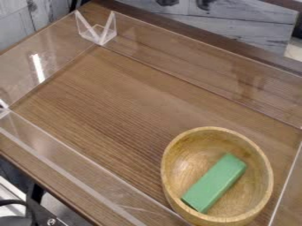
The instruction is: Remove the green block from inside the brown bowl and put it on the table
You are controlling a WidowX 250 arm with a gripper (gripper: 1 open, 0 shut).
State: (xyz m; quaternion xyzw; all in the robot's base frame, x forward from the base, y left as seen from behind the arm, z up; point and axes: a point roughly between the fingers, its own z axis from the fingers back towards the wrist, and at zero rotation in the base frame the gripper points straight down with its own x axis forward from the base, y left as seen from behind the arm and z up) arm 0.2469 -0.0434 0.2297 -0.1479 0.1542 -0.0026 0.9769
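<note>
Across the wood-grain table [106,97], from its clear plastic walls [94,26] on the left to the brown bowl [177,154] at lower right, no writing shows. Inside the bowl lies the green block [215,183], slanted. Dark shapes at the top edge may be the claw; its state I cannot tell.

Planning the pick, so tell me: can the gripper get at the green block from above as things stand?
Probably yes. The block lies uncovered in the bowl, nothing above it. The gripper barely shows at the top edge.

A: Is there any word, label, brand or number to read here?
B: No. I find no writing or sign on anything, as far as I can see.
</note>
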